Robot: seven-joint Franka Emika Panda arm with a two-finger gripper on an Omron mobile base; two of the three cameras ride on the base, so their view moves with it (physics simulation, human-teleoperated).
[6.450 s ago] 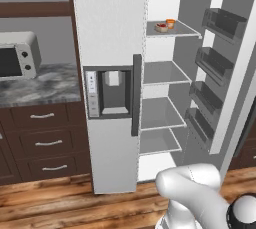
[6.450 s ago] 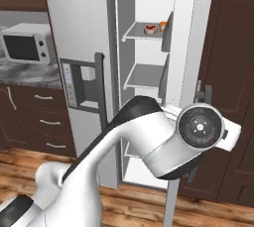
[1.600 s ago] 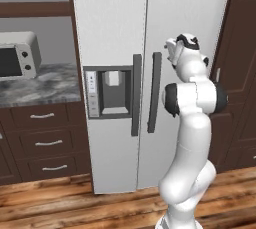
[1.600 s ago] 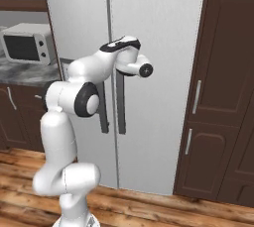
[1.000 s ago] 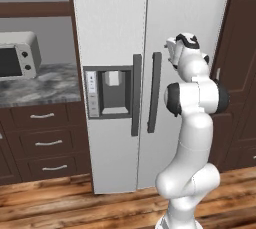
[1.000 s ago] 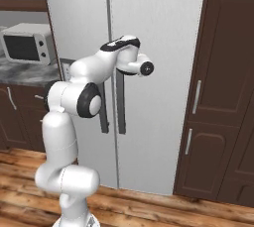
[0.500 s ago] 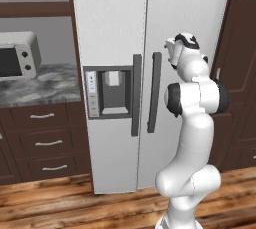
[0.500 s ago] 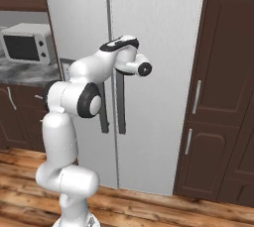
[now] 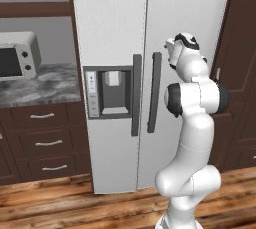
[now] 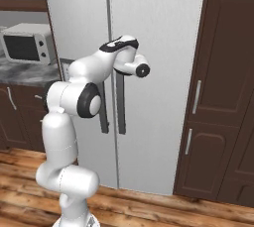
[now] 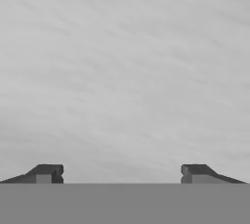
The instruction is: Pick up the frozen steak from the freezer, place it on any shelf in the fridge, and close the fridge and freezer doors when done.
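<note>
Both doors of the tall white unit are shut, so the steak is hidden and I cannot tell where it is. The 2 dark handles stand side by side at the middle. The gripper faces the right door closely, its jaws wide apart, holding nothing. A microwave sits on the left counter.

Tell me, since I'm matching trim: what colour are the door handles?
Dark grey; the door handles show best in the left base view.

My arm stands upright, elbow bent, and my gripper points forward with its fingers apart, holding nothing.
</note>
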